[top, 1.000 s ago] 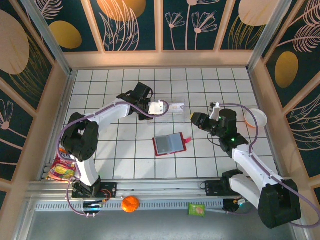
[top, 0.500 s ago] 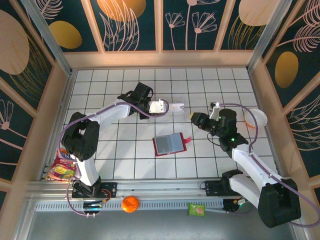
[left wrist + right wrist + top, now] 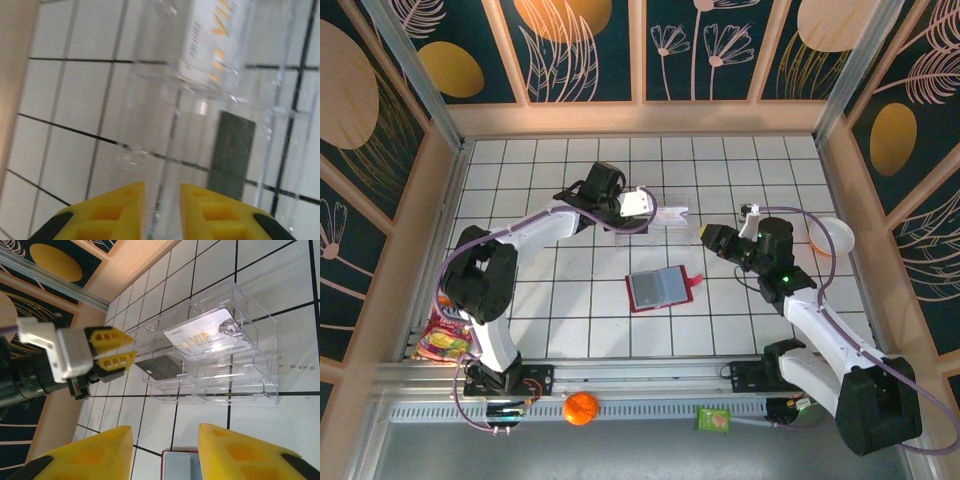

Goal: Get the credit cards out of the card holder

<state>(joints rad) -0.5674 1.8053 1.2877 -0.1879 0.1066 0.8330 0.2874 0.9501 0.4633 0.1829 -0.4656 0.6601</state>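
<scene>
The card holder (image 3: 658, 288), a red wallet, lies open on the white tiles with its grey-blue inside up; its edge (image 3: 181, 467) shows below my right gripper. Both credit cards rest in a clear plastic tray (image 3: 670, 215): the pale one (image 3: 207, 335) marked VIP, and the dark one (image 3: 160, 367) beside it. In the left wrist view the pale card (image 3: 215, 40) and the dark card (image 3: 232, 150) lie ahead of my left gripper (image 3: 162, 210), which is slightly open and empty at the tray's left end (image 3: 650, 208). My right gripper (image 3: 165, 435) is open and empty, right of the tray (image 3: 705, 236).
A white bowl (image 3: 830, 237) sits by the right wall. A snack bag (image 3: 445, 335) lies at the left edge. An orange (image 3: 580, 408) and a green packet (image 3: 713, 420) rest on the front rail. Wooden walls enclose the tiled table.
My left gripper's jaws have parted from shut and it has drawn slightly away from the tray. The right gripper has opened a little wider. The wallet has not moved.
</scene>
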